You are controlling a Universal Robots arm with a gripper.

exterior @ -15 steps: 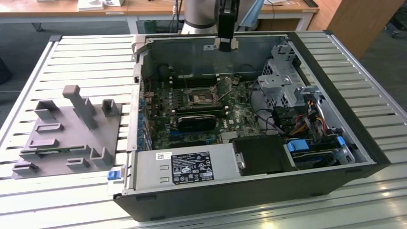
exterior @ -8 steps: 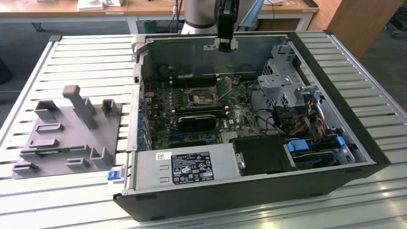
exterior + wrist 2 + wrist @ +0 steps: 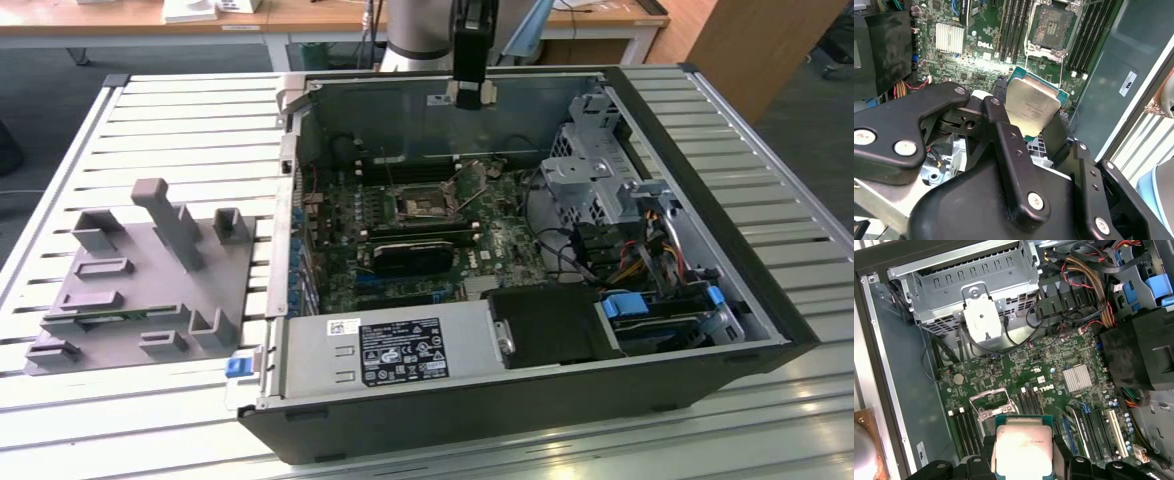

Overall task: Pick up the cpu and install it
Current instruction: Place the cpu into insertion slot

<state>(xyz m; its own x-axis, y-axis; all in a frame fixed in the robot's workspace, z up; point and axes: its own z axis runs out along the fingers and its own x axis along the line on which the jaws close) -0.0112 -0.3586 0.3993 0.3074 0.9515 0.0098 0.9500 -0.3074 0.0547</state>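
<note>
My gripper (image 3: 470, 96) hangs above the far side of the open computer case (image 3: 747, 330), shut on the cpu. In both wrist views the cpu (image 3: 1032, 106) (image 3: 1022, 446) is a flat square chip with a silvery top plate and a green rim, clamped between the black fingers (image 3: 1000, 114). Below it on the green motherboard lies the open socket (image 3: 1054, 24) (image 3: 990, 401) (image 3: 418, 205), its metal frame lifted and its lever raised. The chip is in the air, well clear of the socket.
A metal drive cage (image 3: 597, 165) and bundled cables (image 3: 1089, 275) stand beside the socket. A black card (image 3: 420, 252) and the power supply (image 3: 387, 350) lie nearer the front. A grey fixture (image 3: 147, 270) sits on the slatted table at the exterior view's left.
</note>
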